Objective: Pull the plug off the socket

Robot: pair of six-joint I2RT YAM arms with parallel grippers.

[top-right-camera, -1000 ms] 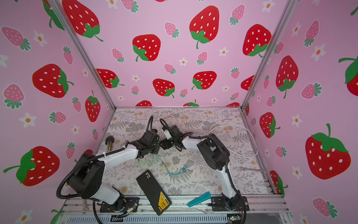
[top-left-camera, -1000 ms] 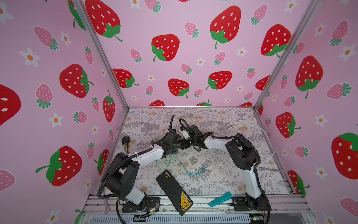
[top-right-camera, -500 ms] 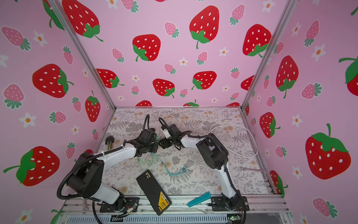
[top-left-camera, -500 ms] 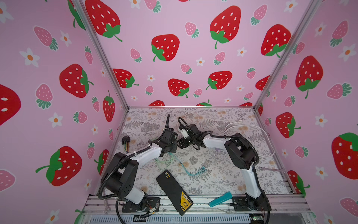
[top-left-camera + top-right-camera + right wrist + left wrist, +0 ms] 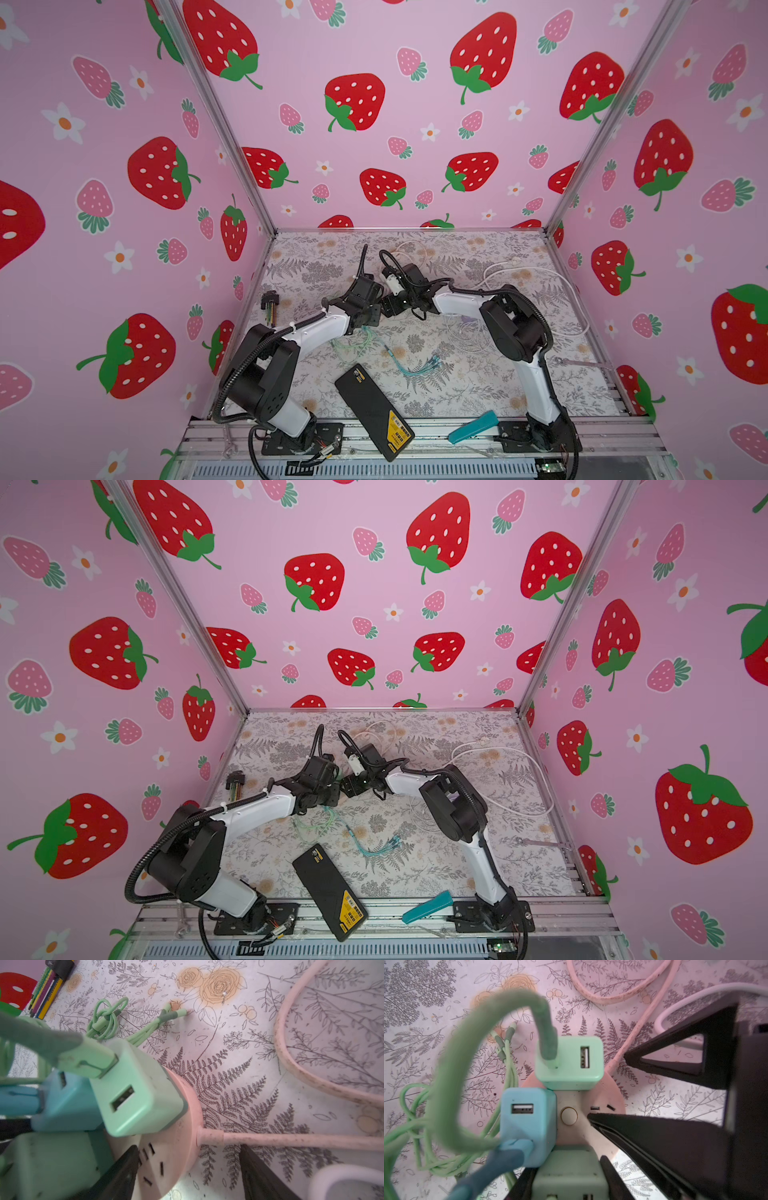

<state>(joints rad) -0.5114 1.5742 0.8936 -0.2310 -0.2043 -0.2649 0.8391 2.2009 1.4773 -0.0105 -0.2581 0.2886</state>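
Left claw [image 5: 566, 1164] is clenched on the plug [image 5: 569, 1182], a dull green, matte square block cut off by the frame edge. It sits against the round pink socket [image 5: 187, 1105] mid-table [image 5: 478, 386]; can't tell if the pins are seated. A mint charger [image 5: 569, 1064] and a blue charger [image 5: 527, 1126] sit alongside. Right claw [image 5: 188, 1148] is released, one finger [image 5: 122, 1169] on the socket face. In both top views the claws hide the socket.

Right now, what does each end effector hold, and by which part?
Left end effector: the darker green USB charger, by its two sides. Right end effector grips nothing.
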